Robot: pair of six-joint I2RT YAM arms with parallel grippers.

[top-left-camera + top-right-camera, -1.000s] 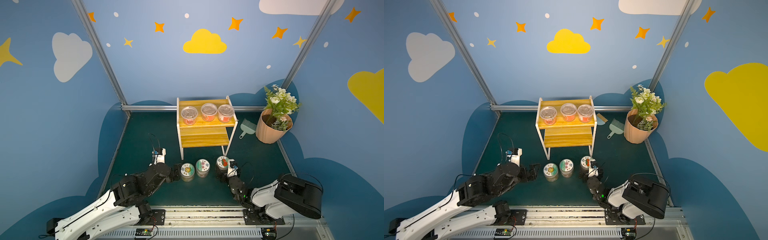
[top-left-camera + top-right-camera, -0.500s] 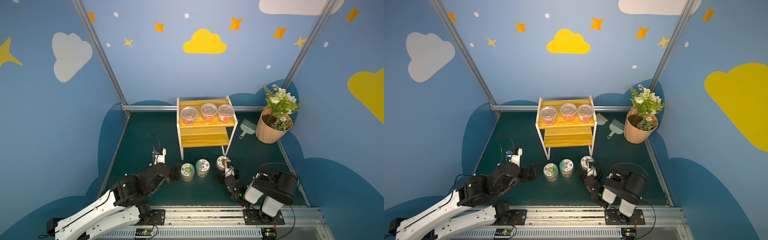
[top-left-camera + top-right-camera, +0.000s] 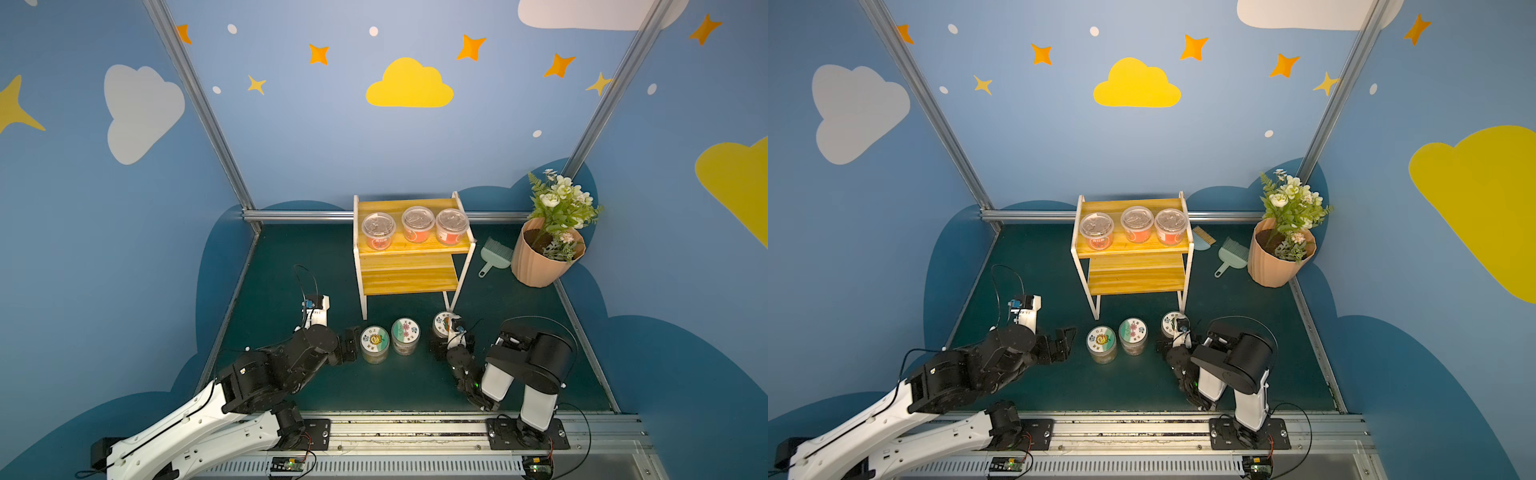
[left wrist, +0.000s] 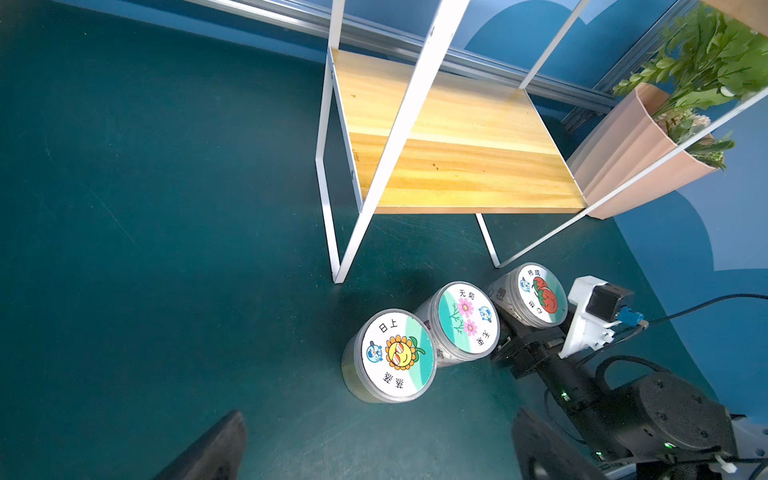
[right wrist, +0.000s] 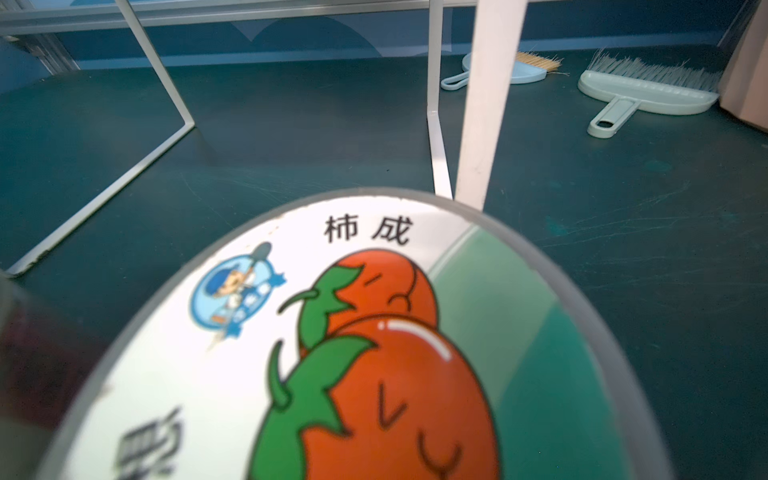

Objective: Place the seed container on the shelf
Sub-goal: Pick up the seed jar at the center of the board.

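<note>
Shelf point(image 3: 409, 280), small, two tiers of yellow-orange wooden plank in a thin white frame: stands upright toward the back of the dark green desk point(image 3: 291, 270). The upper tier carries three clear plastic cups with orange-red labels point(image 3: 417, 224), set in a row.

Seed containers, three, round clear jars with picture lids: upright in a row on the desk, just in front of the shelf. Sunflower-lid jar point(image 4: 392, 353) at the left end; pink-flower-lid jar point(image 4: 465, 320) in the middle, just beside it; tomato-lid jar point(image 5: 374, 332) at the right end, near the shelf's front right leg.

Left hand point(image 3: 1065, 340): black, fingers spread wide, released, low over the desk just beside the sunflower-lid jar.

Right hand point(image 3: 446, 332): black, fingers spread to either side of the tomato-lid jar, not clenched; whether they touch it cannot be told. The jar stands on the desk.

Pink ribbed pot of white flowers and green leaves point(image 3: 540, 266): back right corner.

Mint-green hand brush point(image 3: 494, 255): on the desk, between pot and shelf.
</note>
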